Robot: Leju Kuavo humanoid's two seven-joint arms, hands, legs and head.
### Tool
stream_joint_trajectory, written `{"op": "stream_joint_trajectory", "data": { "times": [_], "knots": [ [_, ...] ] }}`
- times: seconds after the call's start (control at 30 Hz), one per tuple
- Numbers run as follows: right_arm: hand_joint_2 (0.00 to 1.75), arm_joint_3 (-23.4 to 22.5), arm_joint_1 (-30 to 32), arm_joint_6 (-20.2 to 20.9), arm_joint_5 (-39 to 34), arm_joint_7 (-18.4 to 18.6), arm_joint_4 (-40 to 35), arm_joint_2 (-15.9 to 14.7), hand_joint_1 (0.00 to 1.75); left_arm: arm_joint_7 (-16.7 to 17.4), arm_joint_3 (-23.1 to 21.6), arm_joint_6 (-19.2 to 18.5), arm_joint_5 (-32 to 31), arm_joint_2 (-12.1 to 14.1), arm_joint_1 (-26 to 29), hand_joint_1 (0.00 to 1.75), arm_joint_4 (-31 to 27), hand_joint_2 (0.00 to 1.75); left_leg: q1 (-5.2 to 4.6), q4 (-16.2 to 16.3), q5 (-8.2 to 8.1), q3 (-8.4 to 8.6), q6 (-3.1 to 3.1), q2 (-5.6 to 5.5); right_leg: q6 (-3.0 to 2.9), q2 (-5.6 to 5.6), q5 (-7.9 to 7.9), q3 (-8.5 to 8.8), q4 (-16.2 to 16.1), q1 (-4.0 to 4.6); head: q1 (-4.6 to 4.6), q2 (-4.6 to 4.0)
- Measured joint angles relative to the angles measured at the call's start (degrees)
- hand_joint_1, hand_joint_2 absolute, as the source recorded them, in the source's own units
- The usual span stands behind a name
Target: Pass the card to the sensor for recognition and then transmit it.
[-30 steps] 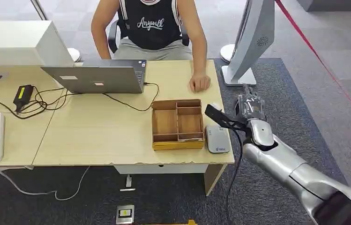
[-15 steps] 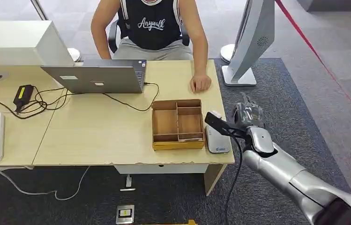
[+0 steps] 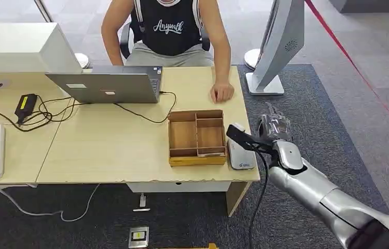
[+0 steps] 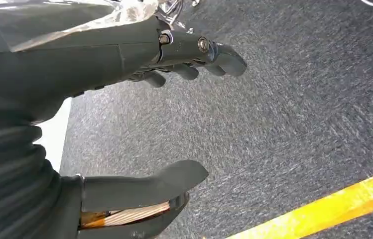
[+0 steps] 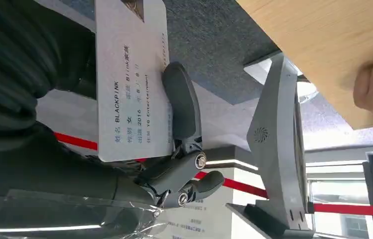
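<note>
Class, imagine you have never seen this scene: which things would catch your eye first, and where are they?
The silver right hand, off the desk's right end, holds a white printed card beside the small white sensor. On the desk sit a wooden compartment tray and a grey laptop. A seated person's hand rests on the far edge.

Sensor on desk just right of tray; laptop behind, person beyond.

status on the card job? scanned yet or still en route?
Done: the right hand holds the card. In hand: that hand hangs beside the table's right edge, next to the white sensor; whether it has read the card cannot be told. Left: handing the card to the person's hand. The left hand holds nothing.
</note>
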Motion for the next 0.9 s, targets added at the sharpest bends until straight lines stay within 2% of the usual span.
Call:
{"op": "stream_joint_trajectory", "data": {
  "times": [0.2,0.43,0.67,0.9],
  "knots": [
    [1.75,0.0,0.0,0.1,-0.3,-0.6,0.3,0.6,1.75,-0.1,0.2,0.1,0.0,0.0,0.0,0.00,0.0,1.75,0.00,0.0,0.00,0.00,0.00,0.01,0.00,0.00,0.00,0.01,0.0,0.00,0.00,0.00],
    [1.75,0.5,0.0,-0.6,-0.9,-2.6,2.5,3.0,1.75,-0.2,0.3,0.2,0.0,0.1,0.0,0.00,0.0,1.75,0.00,0.0,0.00,0.00,0.00,0.00,0.00,0.00,0.00,0.00,0.0,0.00,0.02,0.00],
    [1.75,1.1,0.5,-2.1,-3.6,-6.9,8.3,6.8,1.75,0.0,0.5,0.3,0.0,0.2,0.0,0.00,0.0,1.75,0.00,0.0,0.00,-0.01,0.00,-0.02,0.00,0.00,0.00,0.00,0.0,0.00,0.00,0.00],
    [1.75,1.3,0.7,-2.4,-4.7,-7.7,12.2,8.8,1.75,-0.1,0.5,0.3,0.0,0.2,0.0,0.00,0.0,1.75,0.00,0.0,0.00,-0.01,0.00,0.00,0.00,0.00,0.00,0.00,0.0,0.00,0.00,0.00]
  ]
}}
